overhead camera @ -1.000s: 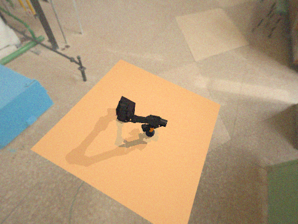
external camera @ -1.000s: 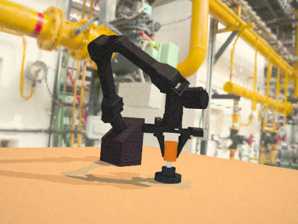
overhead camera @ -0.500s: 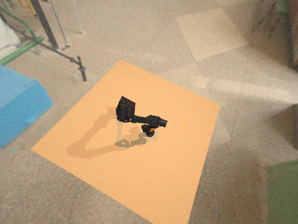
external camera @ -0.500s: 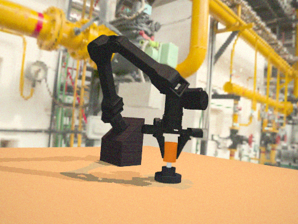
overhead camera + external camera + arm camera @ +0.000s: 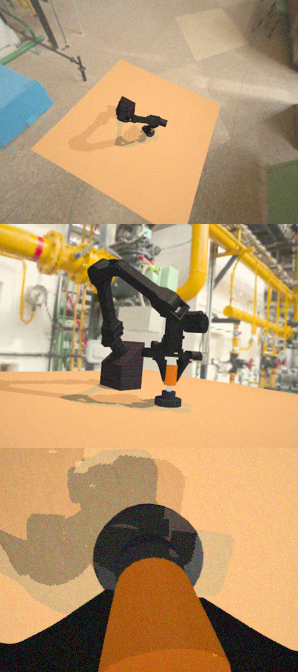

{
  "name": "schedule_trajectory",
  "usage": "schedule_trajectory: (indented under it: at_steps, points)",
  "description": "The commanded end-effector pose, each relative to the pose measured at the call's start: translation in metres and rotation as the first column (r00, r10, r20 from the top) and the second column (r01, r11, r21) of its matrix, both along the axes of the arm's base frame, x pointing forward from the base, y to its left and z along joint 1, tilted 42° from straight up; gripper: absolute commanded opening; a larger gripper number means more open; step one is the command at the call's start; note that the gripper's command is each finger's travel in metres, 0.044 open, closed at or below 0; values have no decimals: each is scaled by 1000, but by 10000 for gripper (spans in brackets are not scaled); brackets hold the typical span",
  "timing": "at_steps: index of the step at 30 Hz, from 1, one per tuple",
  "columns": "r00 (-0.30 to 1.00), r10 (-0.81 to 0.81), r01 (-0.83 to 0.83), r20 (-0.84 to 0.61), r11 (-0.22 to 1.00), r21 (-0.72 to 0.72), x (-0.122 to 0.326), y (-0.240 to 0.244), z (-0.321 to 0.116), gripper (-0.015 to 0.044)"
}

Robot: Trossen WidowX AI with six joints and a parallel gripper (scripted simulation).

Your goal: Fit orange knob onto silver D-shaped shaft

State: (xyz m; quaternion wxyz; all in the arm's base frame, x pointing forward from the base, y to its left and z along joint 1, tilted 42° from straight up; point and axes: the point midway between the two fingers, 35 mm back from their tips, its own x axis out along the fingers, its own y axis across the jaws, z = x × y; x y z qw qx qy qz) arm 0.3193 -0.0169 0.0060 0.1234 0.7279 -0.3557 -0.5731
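The orange knob (image 5: 152,130) (image 5: 171,374) (image 5: 155,613) is upright between the two fingers of my gripper (image 5: 171,379) (image 5: 154,601), which is shut on it. The round dark pedestal (image 5: 149,134) (image 5: 167,401) (image 5: 107,553) stands directly below. A short length of the silver shaft (image 5: 169,388) shows between the knob's underside and the pedestal's raised hub, a little left of the knob's centre in the exterior view. The knob is not down on the pedestal. The knob hides the shaft in the wrist view. The hole and both flat sides are hidden, so their alignment cannot be told.
The arm's dark block-shaped base (image 5: 128,104) (image 5: 130,375) stands behind and left of the pedestal in the exterior view. The orange table top (image 5: 123,172) (image 5: 92,424) carries the arm's shadows. A blue block (image 5: 21,104) lies beyond its left edge in the top view.
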Motion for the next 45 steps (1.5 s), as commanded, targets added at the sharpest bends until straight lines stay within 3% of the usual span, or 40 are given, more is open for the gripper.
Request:
schedule_trajectory:
  at_steps: [1, 40, 45]
  points:
    - [999, 32, -33, -25, 999, -3, 0, 0, 0, 0]
    - [1000, 21, -21, -23, 1000, 1, 1, -13, -14, 0]
    - [1000, 21, -21, -23, 1000, 1, 1, -13, -14, 131]
